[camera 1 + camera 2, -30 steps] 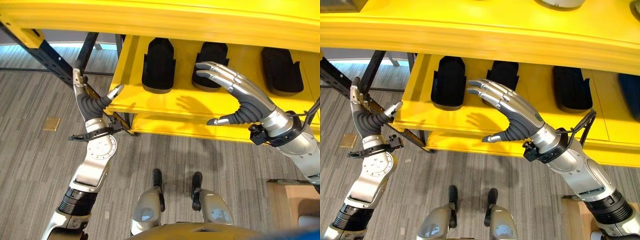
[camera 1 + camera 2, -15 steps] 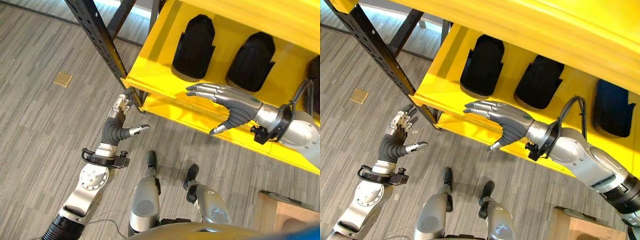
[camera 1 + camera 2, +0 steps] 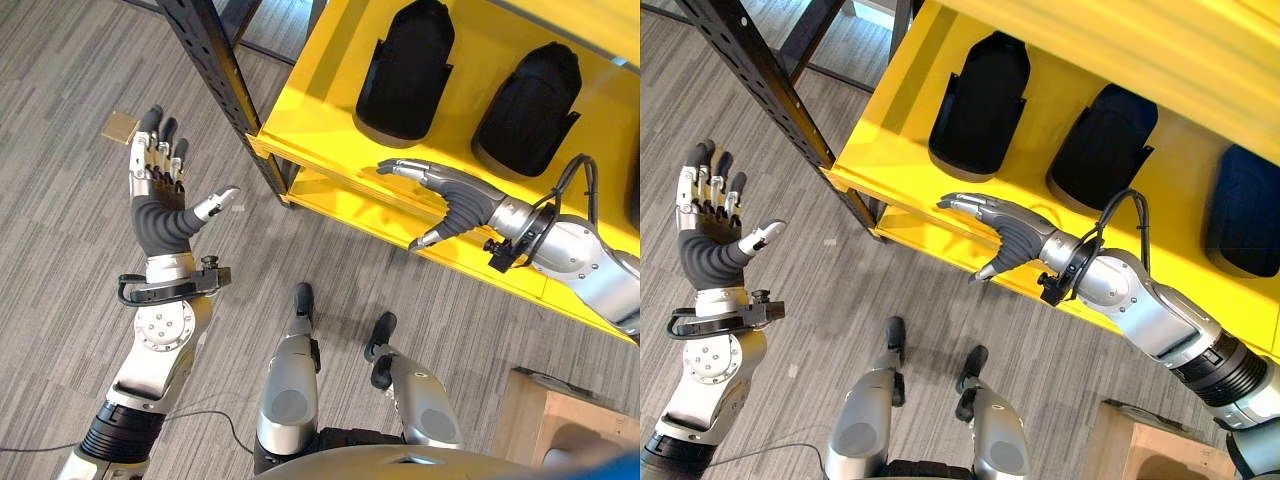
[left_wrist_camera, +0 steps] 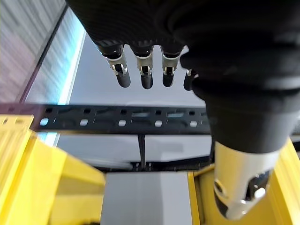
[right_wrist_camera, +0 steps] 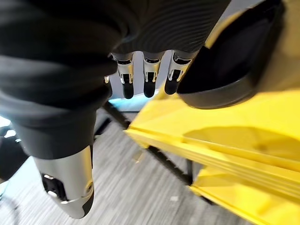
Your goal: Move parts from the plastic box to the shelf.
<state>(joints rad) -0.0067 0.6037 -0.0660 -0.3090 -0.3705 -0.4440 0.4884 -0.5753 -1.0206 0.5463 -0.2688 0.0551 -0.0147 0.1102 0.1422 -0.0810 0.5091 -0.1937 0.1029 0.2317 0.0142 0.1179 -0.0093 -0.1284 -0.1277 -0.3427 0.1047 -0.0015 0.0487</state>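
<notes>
Black moulded parts [image 3: 408, 68] [image 3: 530, 110] stand side by side on the yellow shelf [image 3: 340, 155]; a third black part [image 3: 1247, 212] stands further right. My right hand [image 3: 452, 198] hovers open and empty just above the shelf's front edge, below the two parts, fingers straight and pointing left; one part [image 5: 234, 61] shows past its fingers. My left hand [image 3: 160, 205] is raised over the floor left of the shelf, open and empty, fingers straight.
A black perforated rack post [image 3: 215, 70] slants down to the shelf's left corner. A lower yellow shelf level [image 3: 350, 205] shows beneath. A wooden box corner [image 3: 545, 425] sits at the lower right. A small brass plate [image 3: 118, 127] lies in the grey floor.
The camera has swung. My left hand has dropped slightly and moved left, away from the shelf corner. My right hand has come down near the shelf's front edge.
</notes>
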